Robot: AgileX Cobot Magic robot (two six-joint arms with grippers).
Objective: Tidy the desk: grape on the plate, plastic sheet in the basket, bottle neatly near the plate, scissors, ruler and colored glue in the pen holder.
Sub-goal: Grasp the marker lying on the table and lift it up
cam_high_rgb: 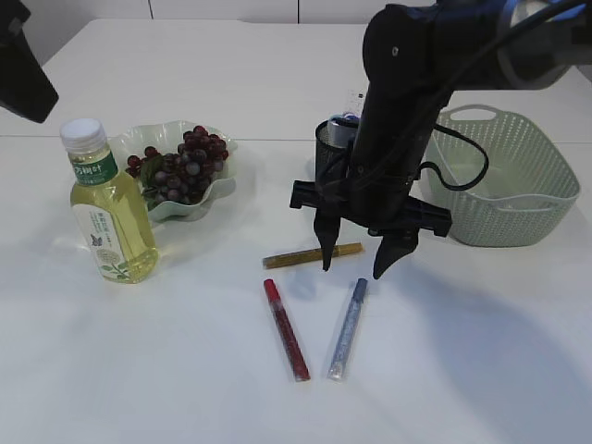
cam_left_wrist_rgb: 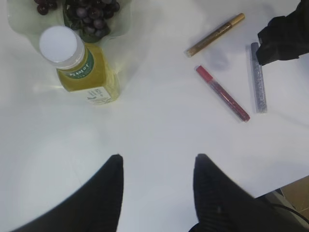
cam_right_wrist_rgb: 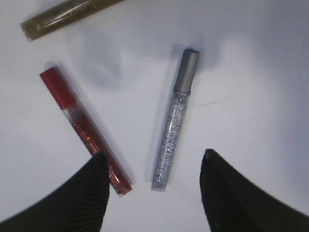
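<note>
Three colored glue sticks lie on the white table: a gold one, a red one and a silver one. My right gripper hangs open just above them. In the right wrist view its tips straddle the near end of the silver stick, with the red stick by the left finger. My left gripper is open over bare table. The bottle stands upright beside the plate, which holds the grape bunch. The tops of the scissors and ruler show in the pen holder; the plastic sheet is out of view.
The black mesh pen holder stands behind my right arm, mostly hidden by it. A pale green basket sits at the right. The left arm is raised at the top left corner.
</note>
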